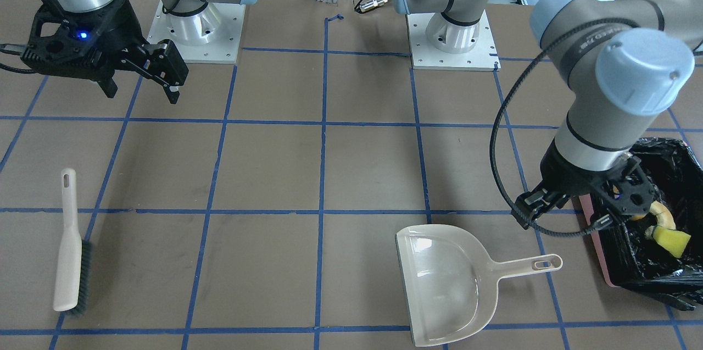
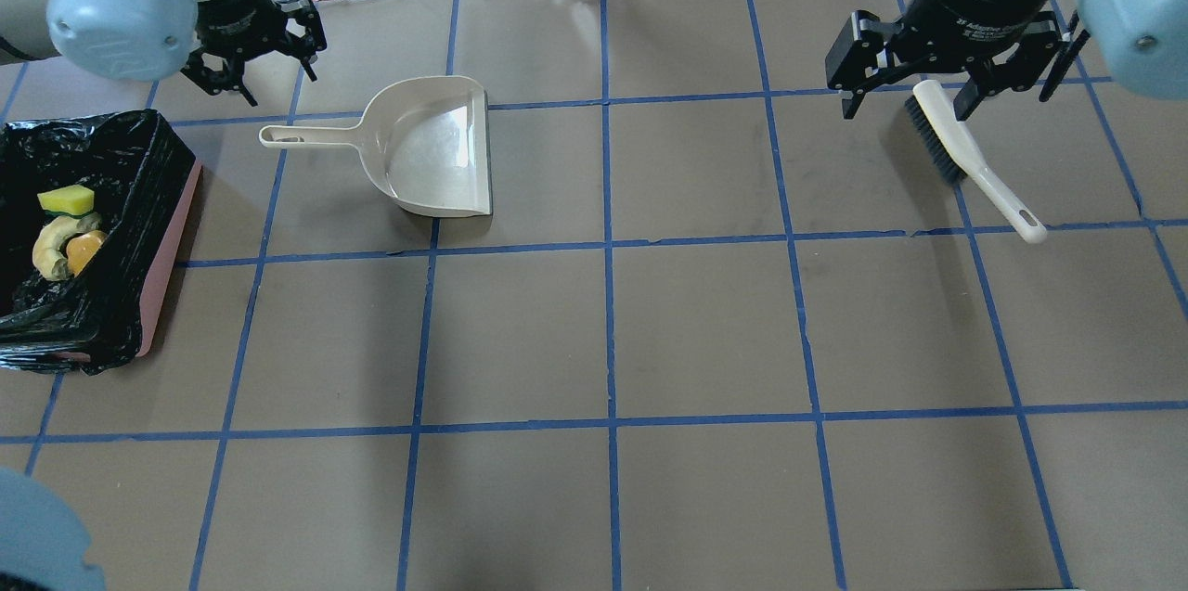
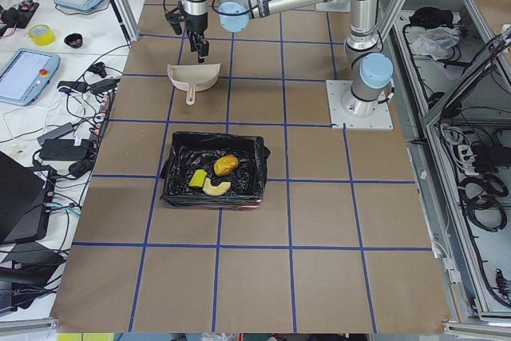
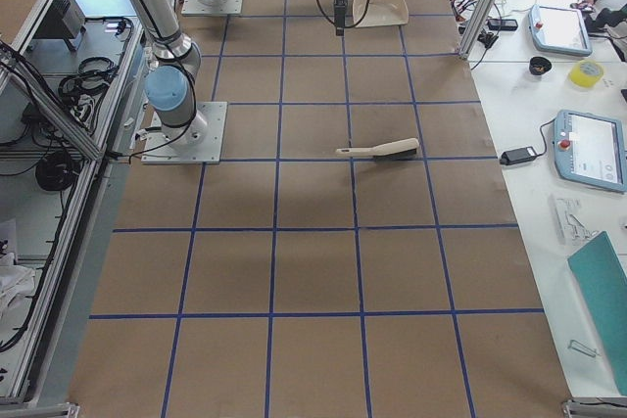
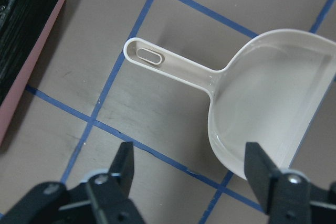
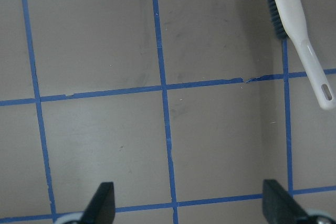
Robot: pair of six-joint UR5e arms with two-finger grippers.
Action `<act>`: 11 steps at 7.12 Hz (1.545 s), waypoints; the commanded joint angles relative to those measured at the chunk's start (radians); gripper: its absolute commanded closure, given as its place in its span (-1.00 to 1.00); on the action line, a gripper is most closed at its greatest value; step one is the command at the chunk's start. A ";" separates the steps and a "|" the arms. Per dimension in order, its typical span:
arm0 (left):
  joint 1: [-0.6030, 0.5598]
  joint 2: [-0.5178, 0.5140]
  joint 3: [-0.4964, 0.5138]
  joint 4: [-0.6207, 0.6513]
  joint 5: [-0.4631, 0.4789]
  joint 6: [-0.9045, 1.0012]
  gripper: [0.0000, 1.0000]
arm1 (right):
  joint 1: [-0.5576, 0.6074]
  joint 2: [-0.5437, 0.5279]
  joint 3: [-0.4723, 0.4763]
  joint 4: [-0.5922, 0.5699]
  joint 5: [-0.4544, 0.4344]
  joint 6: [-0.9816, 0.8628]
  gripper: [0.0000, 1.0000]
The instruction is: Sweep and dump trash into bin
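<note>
All three pieces lie in the bin [image 2: 172, 238], which stands at the bench's end on the robot's left. The yellow wedge [image 2: 65, 199], the croissant shape [image 2: 48, 250] and the golden-brown oval [image 2: 86, 250] are bunched together on the black bag [image 2: 121, 164]. The dustpan [image 2: 436, 155] lies flat toward your edge of the bench, its handle pointing at the bin. The left gripper [image 5: 191, 163] hangs near that handle, fingers about half open with nothing between them. The brush [image 2: 965, 155] lies near your edge toward the bench's right end. The right gripper [image 6: 190, 198] hovers beside it, spread wide and empty.
</note>
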State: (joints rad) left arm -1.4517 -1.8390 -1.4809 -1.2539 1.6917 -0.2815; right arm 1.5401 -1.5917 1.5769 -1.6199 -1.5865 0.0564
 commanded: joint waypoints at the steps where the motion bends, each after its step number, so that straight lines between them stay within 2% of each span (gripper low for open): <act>1: -0.012 0.082 -0.016 -0.061 -0.004 0.122 -1.00 | 0.000 -0.002 0.000 0.000 0.000 -0.004 -1.00; 3: -0.015 0.134 -0.050 -0.200 -0.023 0.128 -1.00 | 0.000 -0.001 -0.011 -0.001 0.002 -0.003 -1.00; 4: -0.012 0.158 -0.044 -0.220 -0.114 0.239 -1.00 | 0.000 -0.023 -0.011 -0.003 -0.004 0.000 -1.00; 7: -0.015 0.201 -0.009 -0.320 -0.170 0.332 -1.00 | 0.002 -0.021 -0.002 0.014 0.000 -0.007 -1.00; 11: -0.013 0.202 -0.010 -0.357 -0.158 0.334 -1.00 | 0.000 -0.022 -0.005 0.011 -0.015 -0.007 -1.00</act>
